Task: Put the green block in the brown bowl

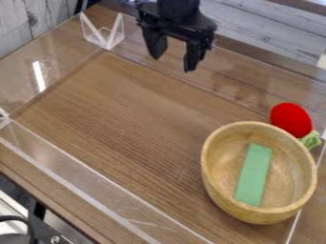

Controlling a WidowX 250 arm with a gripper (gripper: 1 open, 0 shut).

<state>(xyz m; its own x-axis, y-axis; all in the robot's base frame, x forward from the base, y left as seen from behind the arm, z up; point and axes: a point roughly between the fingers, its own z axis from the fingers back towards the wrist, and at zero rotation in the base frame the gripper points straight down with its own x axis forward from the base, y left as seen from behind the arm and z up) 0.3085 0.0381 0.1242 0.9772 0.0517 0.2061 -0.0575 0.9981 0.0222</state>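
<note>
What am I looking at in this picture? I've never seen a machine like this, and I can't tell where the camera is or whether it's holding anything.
The dark shape near the top is a robot arm, ending in a two-fingered tool. The fingers stand apart, with nothing held between them.

A single camera looks down at the wooden table from above.

Toward the lower right sits a big brown bowl, and the flat green block lies inside it, which is what the robot's task calls for. Just beyond the bowl's rim is a round red object with a bit of green beside it.
</note>
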